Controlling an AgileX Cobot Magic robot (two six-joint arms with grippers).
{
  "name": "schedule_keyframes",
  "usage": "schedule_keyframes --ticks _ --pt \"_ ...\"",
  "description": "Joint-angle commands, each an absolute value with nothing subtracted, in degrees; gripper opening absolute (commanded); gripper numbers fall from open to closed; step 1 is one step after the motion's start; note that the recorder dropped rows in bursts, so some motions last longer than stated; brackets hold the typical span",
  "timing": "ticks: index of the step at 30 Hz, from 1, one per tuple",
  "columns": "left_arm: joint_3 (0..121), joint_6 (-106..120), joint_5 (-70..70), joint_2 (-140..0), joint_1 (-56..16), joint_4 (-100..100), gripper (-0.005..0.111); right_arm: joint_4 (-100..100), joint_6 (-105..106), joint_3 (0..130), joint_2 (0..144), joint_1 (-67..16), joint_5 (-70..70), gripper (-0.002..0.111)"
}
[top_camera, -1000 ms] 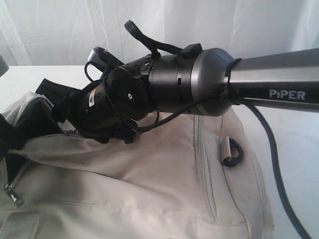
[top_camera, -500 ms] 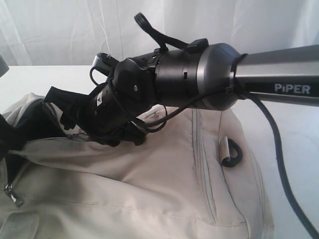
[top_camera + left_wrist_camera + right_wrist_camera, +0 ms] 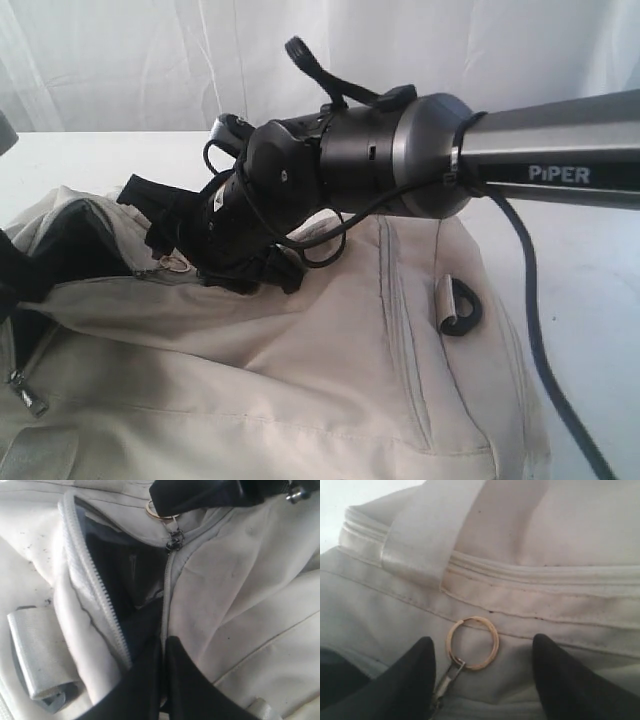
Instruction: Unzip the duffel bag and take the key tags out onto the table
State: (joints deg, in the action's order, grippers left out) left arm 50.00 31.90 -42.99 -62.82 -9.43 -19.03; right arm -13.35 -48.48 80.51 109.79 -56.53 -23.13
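Left claw: pressed together, maybe on duffel bag zip edge.
Right claw: spread, flanking your zip-pull ring.

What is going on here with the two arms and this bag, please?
Two robot arms are unzipping a beige bag on a white table. The left gripper is shut on the fabric by the zipper, while the right gripper hangs open around the zipper's metal ring, not yet gripping it. The bag is partly open; no key tags show.
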Motion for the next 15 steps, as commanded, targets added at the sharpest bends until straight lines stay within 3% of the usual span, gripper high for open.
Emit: schedule_keyframes --ticks 1,8,15 --pt "49.7 31.7 -44.9 -62.0 -9.3 -18.4 0.000 -18.7 -44.6 80.6 112.1 -56.1 -22.3 0.055" --pt "49.7 31.7 -44.9 -62.0 -9.3 -18.4 0.000 -27.4 -37.1 80.6 114.7 -56.1 -19.6 0.054" --pt "49.7 31.7 -44.8 -62.0 -9.3 -18.4 0.000 -33.3 -26.0 80.6 114.8 -56.1 -21.6 0.033"
